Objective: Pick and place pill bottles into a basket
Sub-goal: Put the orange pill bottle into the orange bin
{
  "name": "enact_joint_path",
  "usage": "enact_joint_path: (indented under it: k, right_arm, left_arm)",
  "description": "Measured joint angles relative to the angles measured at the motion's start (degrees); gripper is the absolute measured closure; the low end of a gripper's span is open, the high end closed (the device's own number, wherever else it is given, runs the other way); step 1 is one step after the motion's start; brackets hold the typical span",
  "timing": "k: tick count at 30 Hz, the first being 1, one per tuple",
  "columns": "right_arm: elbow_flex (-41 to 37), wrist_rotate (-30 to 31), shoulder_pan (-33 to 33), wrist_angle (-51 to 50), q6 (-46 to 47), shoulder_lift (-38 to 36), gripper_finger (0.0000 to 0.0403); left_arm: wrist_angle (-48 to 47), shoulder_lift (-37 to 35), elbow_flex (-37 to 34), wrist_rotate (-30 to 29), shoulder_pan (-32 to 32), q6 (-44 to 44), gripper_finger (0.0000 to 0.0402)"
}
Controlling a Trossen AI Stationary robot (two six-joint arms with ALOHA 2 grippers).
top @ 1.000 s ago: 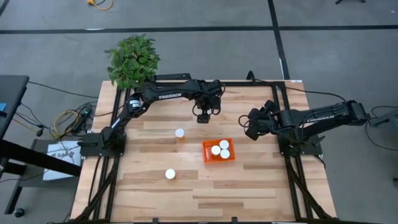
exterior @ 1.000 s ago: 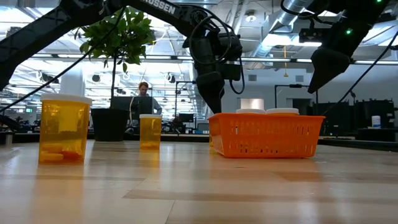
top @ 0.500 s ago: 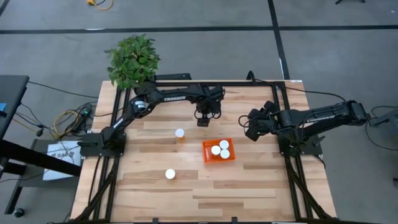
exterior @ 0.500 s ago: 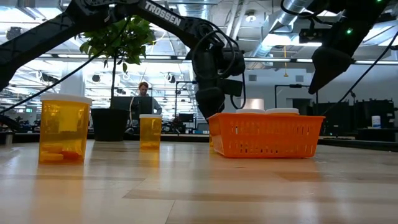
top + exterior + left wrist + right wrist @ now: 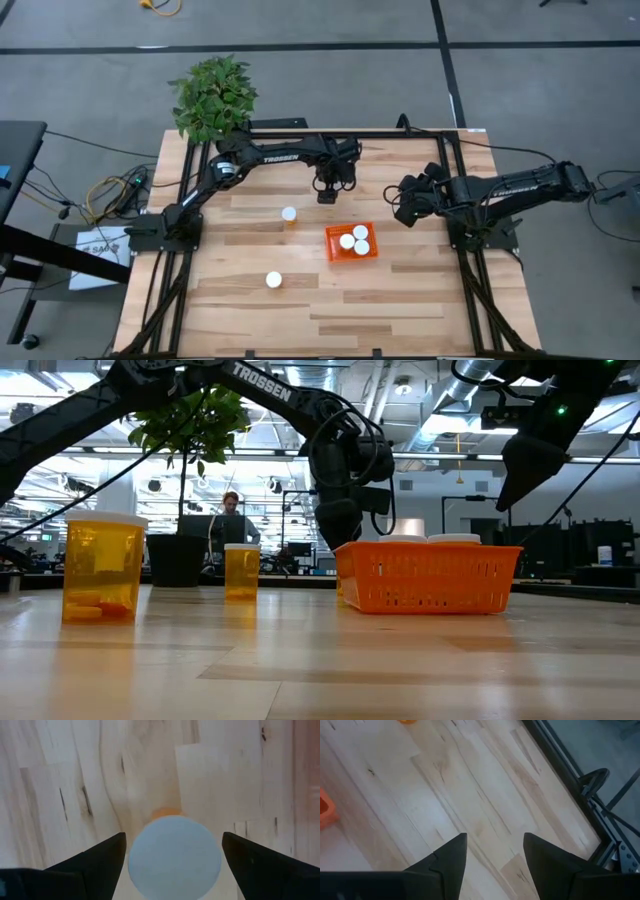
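The orange basket [image 5: 351,242] stands at mid-table with three white-capped pill bottles [image 5: 354,238] in it. Two more bottles stand upright on the table, one left of the basket [image 5: 289,214] and one nearer the front [image 5: 273,280]. My left gripper [image 5: 327,192] is open beyond the basket's far side, pointing down. In the left wrist view [image 5: 173,835] its fingers stand on either side of another bottle's white cap [image 5: 174,857]; I see no touch. That bottle is hidden under the gripper in the high view. My right gripper [image 5: 405,207] is open and empty, raised to the right of the basket.
A potted plant [image 5: 212,95] stands at the table's far left corner. Black frame rails [image 5: 455,180] run along the table's sides. Bare wood lies at the front and right of the basket. A person [image 5: 231,510] sits in the room beyond the table.
My left gripper has gone down toward the bottle beyond the basket and then kept still, its fingers staying apart. The bottles and the basket have not moved.
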Motion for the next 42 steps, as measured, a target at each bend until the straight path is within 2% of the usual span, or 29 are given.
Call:
enact_joint_path:
  k: [21, 35, 42]
  right_arm:
    - [0.0, -0.8, 0.0, 0.0, 0.0, 0.0, 0.0214]
    - [0.0, -0.8, 0.0, 0.1, 0.0, 0.0, 0.0214]
    - [0.0, -0.8, 0.0, 0.5, 0.0, 0.0, 0.0214]
  left_arm:
    - [0.0, 0.0, 0.0, -0.1, 0.0, -0.1, 0.0084]
    - [0.2, 0.1, 0.0, -0.2, 0.0, -0.1, 0.0191]
    - [-0.2, 0.1, 0.0, 0.3, 0.0, 0.0, 0.0212]
